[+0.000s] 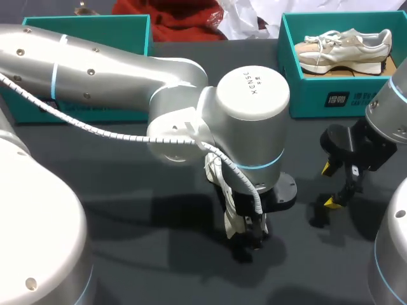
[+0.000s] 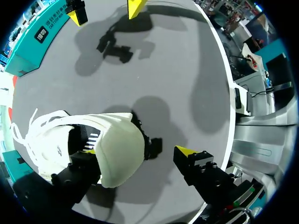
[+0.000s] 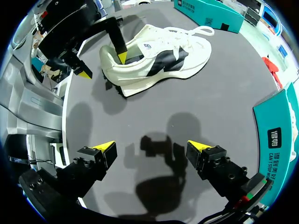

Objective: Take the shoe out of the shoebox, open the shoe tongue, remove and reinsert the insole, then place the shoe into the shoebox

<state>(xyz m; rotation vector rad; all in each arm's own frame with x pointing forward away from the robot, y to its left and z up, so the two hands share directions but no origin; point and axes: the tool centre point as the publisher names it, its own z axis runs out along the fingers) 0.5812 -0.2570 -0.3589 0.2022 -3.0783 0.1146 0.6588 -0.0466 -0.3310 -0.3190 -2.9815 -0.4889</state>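
1. My left arm comes in from 9 o'clock and reaches across to the middle of the table, its wrist turned down.
2. The left end effector is spread. One finger dips into the heel opening of the white shoe. The other finger stands outside, just behind the heel and not touching it, so the shoe is hooked rather than pinched.
3. The white shoe, with black side markings, is out of the box near the centre of the table. It looks to rest on its sole with its laces loose. From the head view most of it is hidden under my left wrist, and I cannot tell whether the heel is lifted.
4. My right arm comes in from 3 o'clock. The right end effector hangs over bare table with its fingers spread and nothing between them. It sits at 3 o'clock from the left one and is well apart from the white shoe.
5. The shoebox, teal and open-topped, sits at about 1 o'clock on the table. A second shoe, beige and white, lies inside it on brown card.
6. Another teal box stands at about 10 o'clock, partly hidden behind my left arm.
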